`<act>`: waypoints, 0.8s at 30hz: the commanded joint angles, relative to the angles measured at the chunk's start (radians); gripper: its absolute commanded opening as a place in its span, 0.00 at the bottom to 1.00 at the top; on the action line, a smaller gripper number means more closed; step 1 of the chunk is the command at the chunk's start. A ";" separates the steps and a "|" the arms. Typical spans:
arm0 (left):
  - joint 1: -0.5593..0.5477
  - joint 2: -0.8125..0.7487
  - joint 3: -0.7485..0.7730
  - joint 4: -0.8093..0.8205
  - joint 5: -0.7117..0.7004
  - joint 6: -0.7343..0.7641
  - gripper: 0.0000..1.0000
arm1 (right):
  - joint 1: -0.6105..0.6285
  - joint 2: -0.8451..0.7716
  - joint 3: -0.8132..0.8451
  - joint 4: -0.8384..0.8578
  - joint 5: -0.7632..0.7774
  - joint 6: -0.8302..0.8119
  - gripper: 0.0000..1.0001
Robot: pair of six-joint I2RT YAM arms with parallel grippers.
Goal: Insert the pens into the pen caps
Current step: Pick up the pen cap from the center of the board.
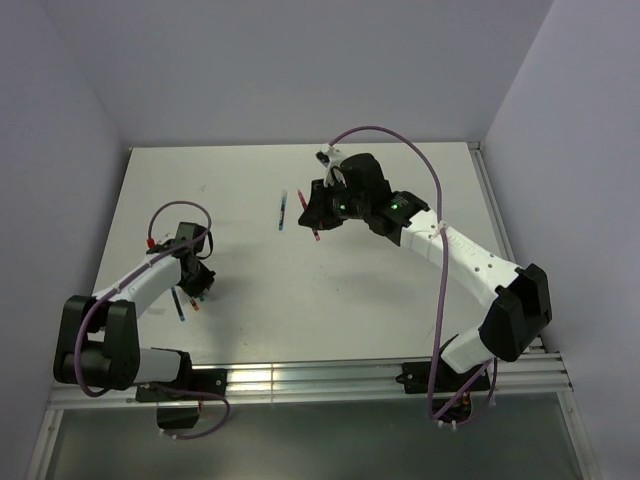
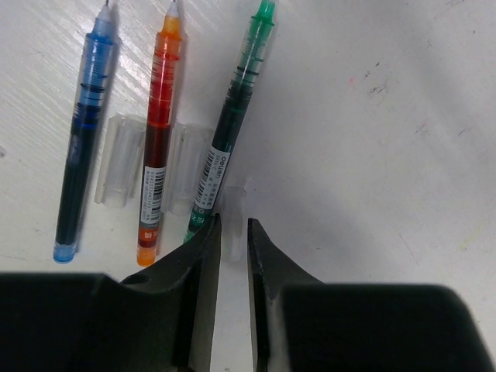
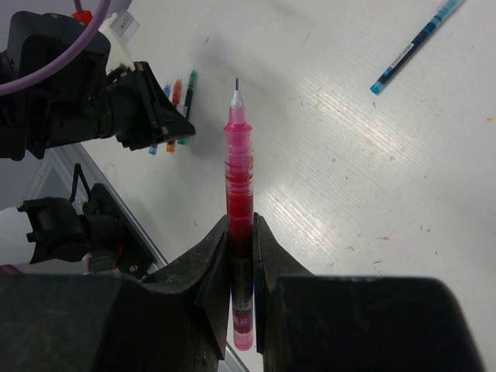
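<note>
In the left wrist view a blue pen (image 2: 84, 139), an orange-red pen (image 2: 159, 132) and a green pen (image 2: 232, 116) lie side by side, uncapped, tips pointing away. Clear pen caps (image 2: 116, 159) lie between them. My left gripper (image 2: 233, 221) is down at the table, jaws close around the near end of another clear cap (image 2: 235, 203) beside the green pen. My right gripper (image 3: 241, 221) is shut on a pink-red pen (image 3: 239, 155), its bare tip pointing forward, held above the table middle (image 1: 316, 222). The left gripper (image 1: 198, 285) is at the left.
A blue pen (image 1: 283, 212) lies alone on the white table (image 1: 400, 290) at the far middle, also in the right wrist view (image 3: 415, 43). A metal rail (image 1: 330, 378) runs along the near edge. Walls close in the table on three sides.
</note>
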 commanded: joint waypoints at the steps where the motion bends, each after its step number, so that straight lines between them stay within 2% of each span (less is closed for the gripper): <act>1: 0.004 0.011 -0.010 0.032 0.019 0.014 0.23 | -0.007 -0.002 0.009 0.015 -0.003 -0.014 0.00; 13: -0.015 0.055 -0.015 0.098 0.079 0.023 0.15 | -0.007 0.008 0.012 0.010 0.002 -0.019 0.00; 20: -0.151 0.138 0.037 0.121 0.073 -0.007 0.13 | -0.007 0.015 0.015 0.004 0.005 -0.022 0.00; 24: -0.193 0.164 0.051 0.135 0.077 -0.015 0.15 | -0.007 0.018 0.017 0.001 0.008 -0.022 0.00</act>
